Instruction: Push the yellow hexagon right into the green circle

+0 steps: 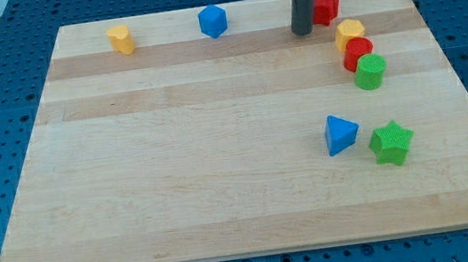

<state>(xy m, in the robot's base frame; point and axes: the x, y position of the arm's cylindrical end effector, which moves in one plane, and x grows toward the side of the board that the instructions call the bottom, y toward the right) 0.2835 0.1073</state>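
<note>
The yellow hexagon (pixel 350 33) lies near the board's upper right. It touches a red circle (pixel 357 51) just below it. The red circle touches the green circle (pixel 371 71) below and slightly right of it, so the three form a short chain. My tip (pixel 303 32) rests on the board to the left of the yellow hexagon, with a gap between them, and just lower left of a red block (pixel 324 7).
A second yellow block (pixel 120 39) sits at the upper left and a blue block (pixel 213 21) at top centre. A blue triangle (pixel 340 133) and a green star (pixel 392 142) lie at the lower right. The wooden board (pixel 174 156) ends close to the right of the chain.
</note>
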